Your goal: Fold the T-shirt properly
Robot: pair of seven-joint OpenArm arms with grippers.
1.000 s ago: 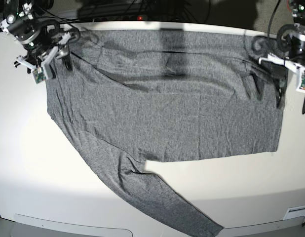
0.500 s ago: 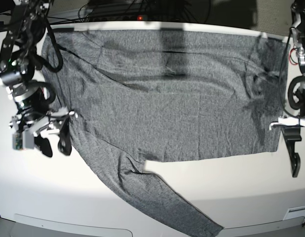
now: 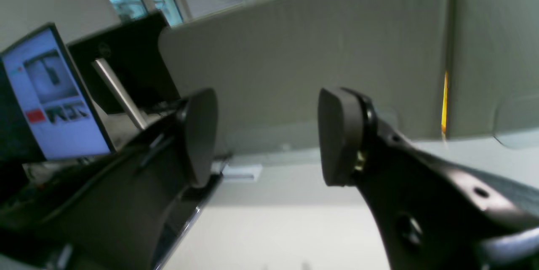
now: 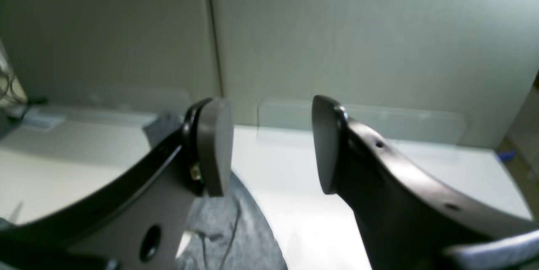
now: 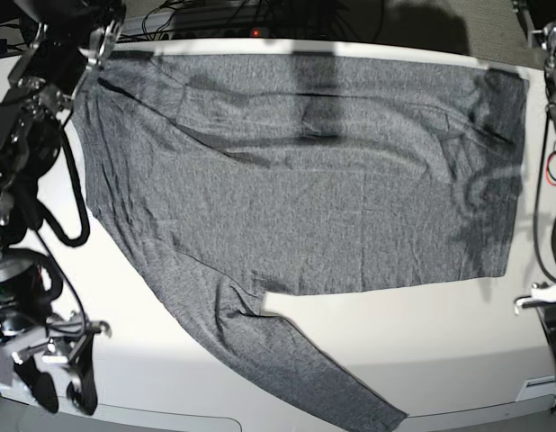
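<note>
**Grey long-sleeved shirt, spread flat; folding barely begun**

Item: large heather-grey, long-sleeved knit T-shirt [image 5: 305, 171] of thin, wrinkly fabric, plain. Location: base view, filling the upper and middle of the frame on the white tabletop [image 5: 422, 351]. Body lies as a broad flat rectangle, top edge along the far table edge, right edge near the right border. One sleeve runs diagonally from centre-left down to the lower middle of the frame, cuff almost at the near table edge. A diagonal crease across the upper left suggests the other sleeve may already be laid over the body; this cannot be confirmed. Creases and shadows cross the upper half.

Right gripper [image 4: 271, 143]: lower-left corner of the base view, off the garment. Right wrist view shows its jaws parted, nothing between them; grey cloth visible below the left-hand finger.

Left gripper [image 3: 267, 135]: lower-right edge of the base view, mostly cut off. Left wrist view shows jaws spread wide and empty, over bare table, a lit monitor [image 3: 50, 101] at upper left.

Progress, as judged: early. Garment flattened; the extended sleeve is yet to be brought in, and the body folds are all outstanding. Neither pincer touches the shirt.
</note>
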